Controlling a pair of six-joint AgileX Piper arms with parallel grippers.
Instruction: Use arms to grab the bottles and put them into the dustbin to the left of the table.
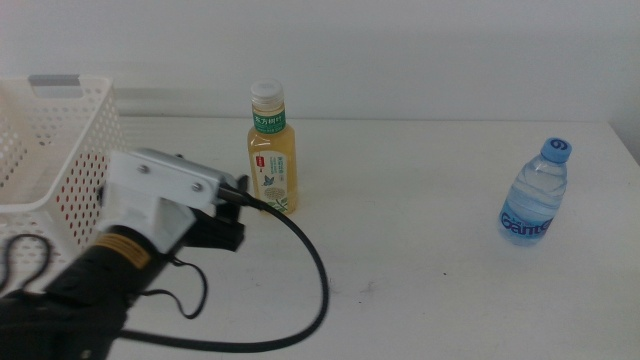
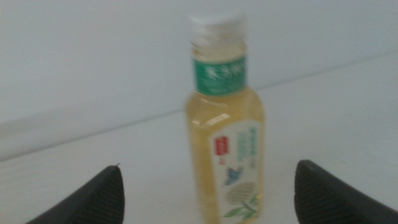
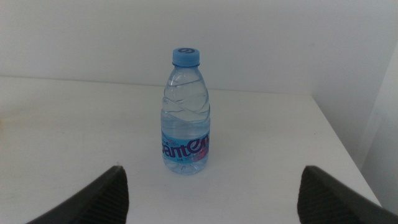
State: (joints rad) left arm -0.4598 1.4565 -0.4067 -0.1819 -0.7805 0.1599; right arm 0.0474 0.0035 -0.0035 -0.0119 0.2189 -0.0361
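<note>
A: Where's the left hand [image 2: 205, 193]?
B: Jaws spread wide, just short of the upright tea bottle [image 1: 271, 148] on the worktop [image 1: 420, 260].
A: And the right hand [image 3: 211, 193]?
B: Also wide apart, facing the water bottle [image 3: 185, 112], well right of the tea bottle. The basket [image 1: 50, 150] sits left of the tea bottle.

The tea bottle [image 1: 271, 150] is pale yellow with a white cap and a green neck band — its label print blurred, perhaps a blue bird — the water bottle [image 1: 535, 195] clear with blue cap and lettering, the basket [image 1: 50, 150] white and perforated, the table [image 1: 430, 270] white.
</note>
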